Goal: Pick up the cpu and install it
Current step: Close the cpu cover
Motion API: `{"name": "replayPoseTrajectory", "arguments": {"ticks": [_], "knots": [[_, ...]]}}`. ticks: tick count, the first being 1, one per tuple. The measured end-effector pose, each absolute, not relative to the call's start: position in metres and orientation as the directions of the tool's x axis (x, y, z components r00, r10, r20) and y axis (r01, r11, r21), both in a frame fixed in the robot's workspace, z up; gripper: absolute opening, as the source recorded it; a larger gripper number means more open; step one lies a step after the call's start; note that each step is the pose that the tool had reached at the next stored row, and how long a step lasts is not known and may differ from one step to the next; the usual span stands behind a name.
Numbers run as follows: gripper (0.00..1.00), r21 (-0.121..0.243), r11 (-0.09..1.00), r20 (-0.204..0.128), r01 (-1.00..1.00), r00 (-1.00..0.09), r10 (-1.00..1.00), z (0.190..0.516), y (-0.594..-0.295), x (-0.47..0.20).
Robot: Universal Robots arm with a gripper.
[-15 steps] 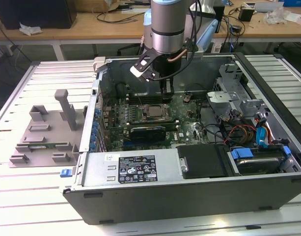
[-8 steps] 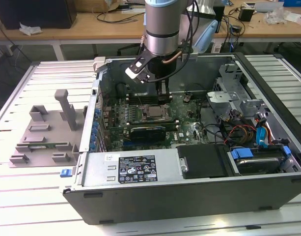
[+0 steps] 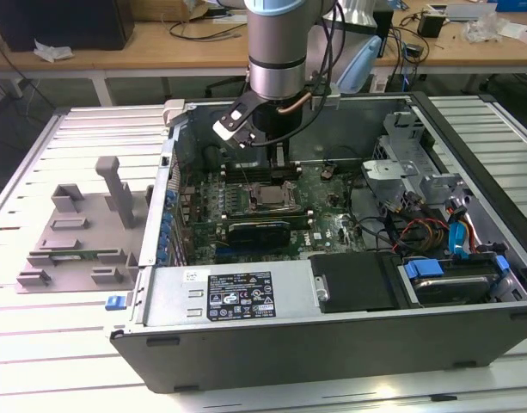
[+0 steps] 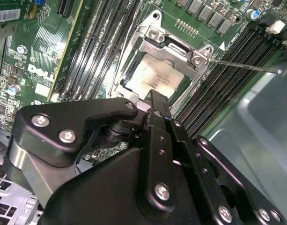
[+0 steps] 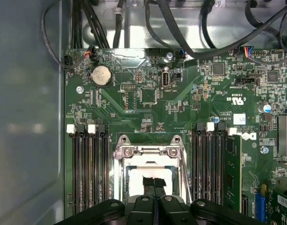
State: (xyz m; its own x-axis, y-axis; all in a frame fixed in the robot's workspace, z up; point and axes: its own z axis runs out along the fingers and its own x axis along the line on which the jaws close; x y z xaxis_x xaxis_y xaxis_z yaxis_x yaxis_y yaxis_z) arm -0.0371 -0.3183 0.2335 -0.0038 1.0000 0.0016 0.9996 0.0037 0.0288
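Cpu (image 4: 151, 77) in socket (image 4: 173, 44), memory slots (image 4: 99, 44) flanking, closed gripper (image 5: 154, 182) above.

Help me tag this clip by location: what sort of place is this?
Likely a robotics lab or workshop: a robot arm reaches into an open computer case lying on a slatted metal table, with cable-strewn wooden workbenches behind it.

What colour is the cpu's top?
Pale silver-white, shiny metal with faint print. The cpu shows best in the second wrist view.
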Motion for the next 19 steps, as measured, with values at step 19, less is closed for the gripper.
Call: {"name": "replayPoseTrajectory", "arguments": {"ticks": [19], "knots": [[0.11,0.029,0.430,0.002,0.903,-0.430,0.903,0.2335,-0.3183,-0.0371]]}}
